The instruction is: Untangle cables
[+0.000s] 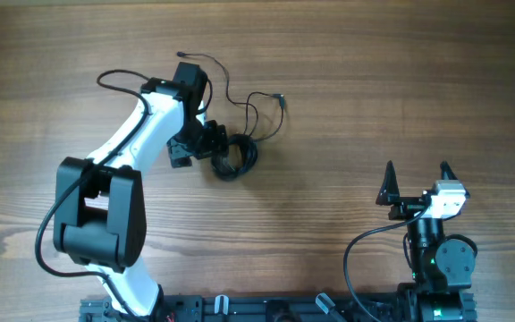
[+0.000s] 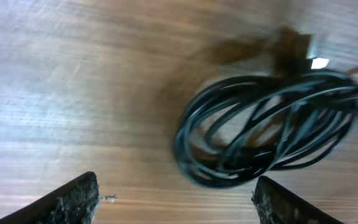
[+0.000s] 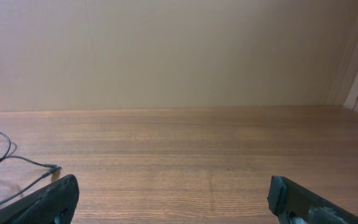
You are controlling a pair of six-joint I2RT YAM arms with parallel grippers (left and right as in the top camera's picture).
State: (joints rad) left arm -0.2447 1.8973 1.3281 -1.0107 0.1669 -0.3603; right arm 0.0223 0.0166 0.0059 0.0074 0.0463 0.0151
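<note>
Two arms work at a wooden desk, and the cables are the only loose things on it. Most of their length is wound into a tight black coil. From the coil a few thin strands wander off toward the far edge. One ends in a small plug beyond the coil and a little to its right.

The left gripper sits just beside the coil, on its left. From above I cannot tell whether it touches the loops. In the left wrist view the coil is blurred and lies ahead of the left gripper, toward the right fingertip. A pale plug shows at the coil's far side. The jaws stand wide apart with only bare wood between them.

The right gripper is well apart from the coil, off to its right and nearer the robot's base. Its jaws are spread fully and hold nothing. In the right wrist view the right gripper faces open wood, with a few thin strands of the cables curling in at the left edge.
</note>
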